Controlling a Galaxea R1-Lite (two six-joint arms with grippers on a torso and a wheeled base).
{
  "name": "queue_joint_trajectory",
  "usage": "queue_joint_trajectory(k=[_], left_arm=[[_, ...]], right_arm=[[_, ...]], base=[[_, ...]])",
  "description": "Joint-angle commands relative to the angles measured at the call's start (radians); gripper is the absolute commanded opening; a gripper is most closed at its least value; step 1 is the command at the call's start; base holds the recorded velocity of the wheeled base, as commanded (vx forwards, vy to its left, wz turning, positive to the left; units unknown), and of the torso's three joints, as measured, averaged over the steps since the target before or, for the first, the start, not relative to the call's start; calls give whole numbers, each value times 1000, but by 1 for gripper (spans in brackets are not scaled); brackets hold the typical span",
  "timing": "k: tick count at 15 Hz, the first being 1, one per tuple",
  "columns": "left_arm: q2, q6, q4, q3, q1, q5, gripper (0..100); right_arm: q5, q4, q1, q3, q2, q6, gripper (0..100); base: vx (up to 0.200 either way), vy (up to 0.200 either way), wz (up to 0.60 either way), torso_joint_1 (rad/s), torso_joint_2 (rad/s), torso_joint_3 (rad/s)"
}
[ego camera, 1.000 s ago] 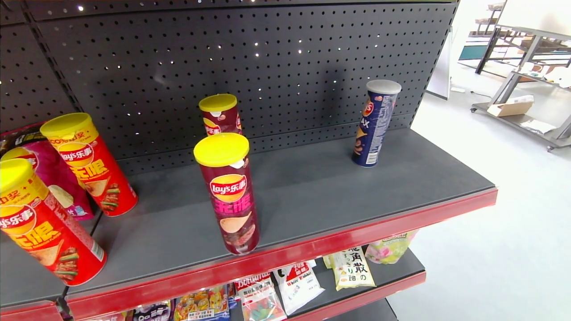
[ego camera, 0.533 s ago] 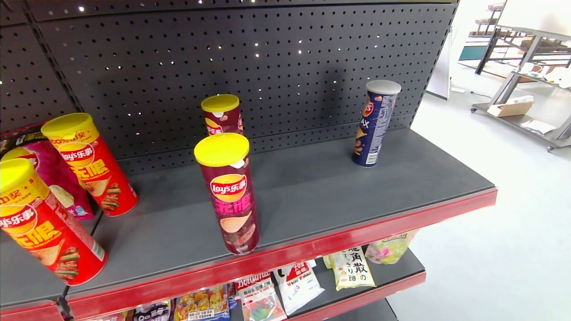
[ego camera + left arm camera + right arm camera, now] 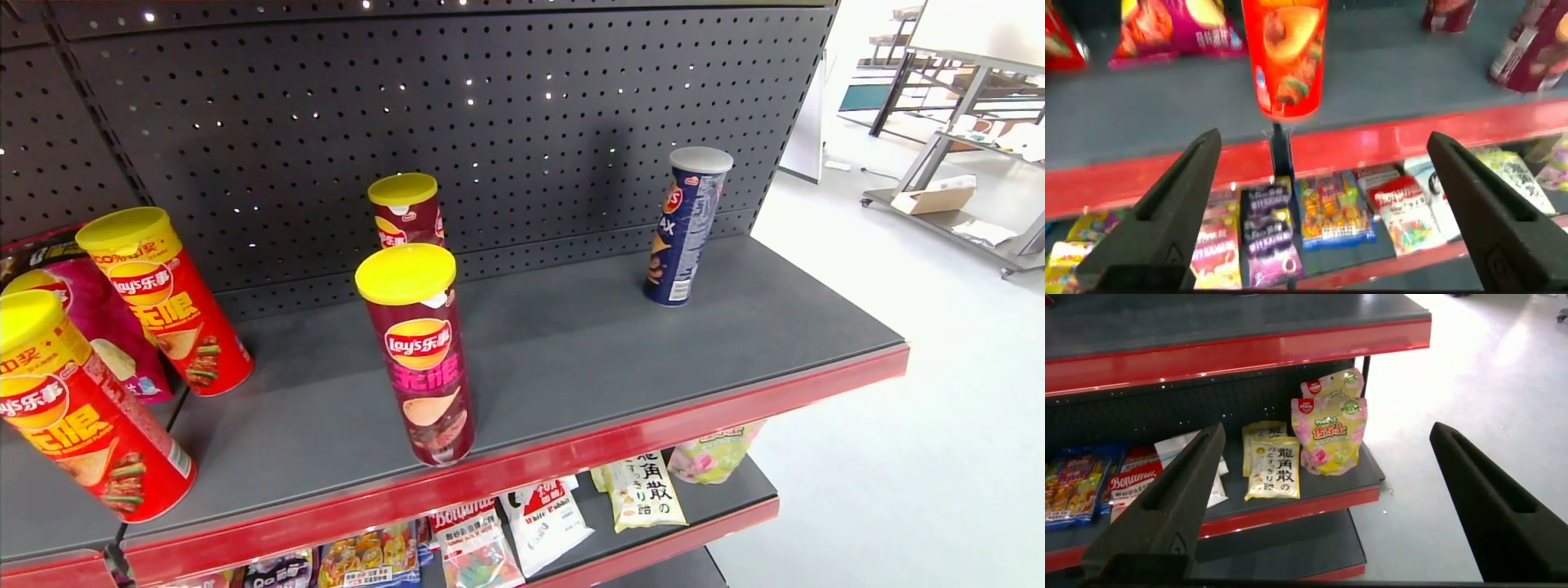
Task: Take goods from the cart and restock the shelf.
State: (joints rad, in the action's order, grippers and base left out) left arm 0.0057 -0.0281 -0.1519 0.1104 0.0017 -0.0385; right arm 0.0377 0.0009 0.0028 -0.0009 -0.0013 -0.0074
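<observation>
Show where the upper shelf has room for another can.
Widest bare patch: between the front maroon can and the blue can, out to the shelf's red lip. Also right of the blue can. Crowded at left: rear red can, front red can.

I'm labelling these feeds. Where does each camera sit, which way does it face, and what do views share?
Head view: on the head, looking forward and down at cans on the shelf.
Left wrist view: on the left wrist, facing the shelf's red edge under a red can; the open left gripper frames it.
Right wrist view: on the right wrist, facing a yellow bag lower down; the open right gripper frames it.
Shared: the head view also shows the red edge and yellow bag.
</observation>
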Motion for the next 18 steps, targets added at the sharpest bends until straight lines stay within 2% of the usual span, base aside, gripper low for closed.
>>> queue_joint_trajectory(k=[1, 7, 9, 11, 12, 14, 15, 16, 17, 18], left_arm=[[-6, -3, 2, -15, 0, -3, 100], [-6, 5, 2, -15, 0, -1, 100], [-6, 8, 2, -17, 0, -3, 100], [-6, 48, 9, -23, 0, -1, 100], [-6, 57, 18, -26, 0, 3, 100], [-6, 62, 43, -35, 0, 101, 100], [-6, 60, 51, -40, 0, 112, 100], [-6, 53, 51, -40, 1, 80, 100], [-6, 45, 52, -40, 3, -21, 100], [-6, 37, 55, -43, 3, -81, 100]], right_arm=[[1, -1, 0, -1, 1, -2, 100], [-1, -1, 0, -1, 1, 1, 100], [-1, -1, 0, 1, 1, 6, 100], [-1, -1, 0, 1, 1, 4, 100], [-1, -1, -1, 1, 1, 3, 100], [-1, -1, 0, 1, 1, 7, 100], [-1, -1, 0, -1, 1, 6, 100], [-1, -1, -1, 1, 1, 6, 100], [-1, -1, 0, -1, 1, 6, 100], [-1, -1, 0, -1, 1, 6, 100]], base=[[0, 0, 600, -2, -2, 7], [0, 0, 600, 4, 2, 3], [0, 0, 0, 0, 0, 0], [0, 0, 0, 0, 0, 0], [0, 0, 0, 0, 0, 0], [0, 0, 0, 0, 0, 0], [0, 0, 0, 0, 0, 0], [0, 0, 0, 0, 0, 0], [0, 0, 0, 0, 0, 0], [0, 0, 0, 0, 0, 0]])
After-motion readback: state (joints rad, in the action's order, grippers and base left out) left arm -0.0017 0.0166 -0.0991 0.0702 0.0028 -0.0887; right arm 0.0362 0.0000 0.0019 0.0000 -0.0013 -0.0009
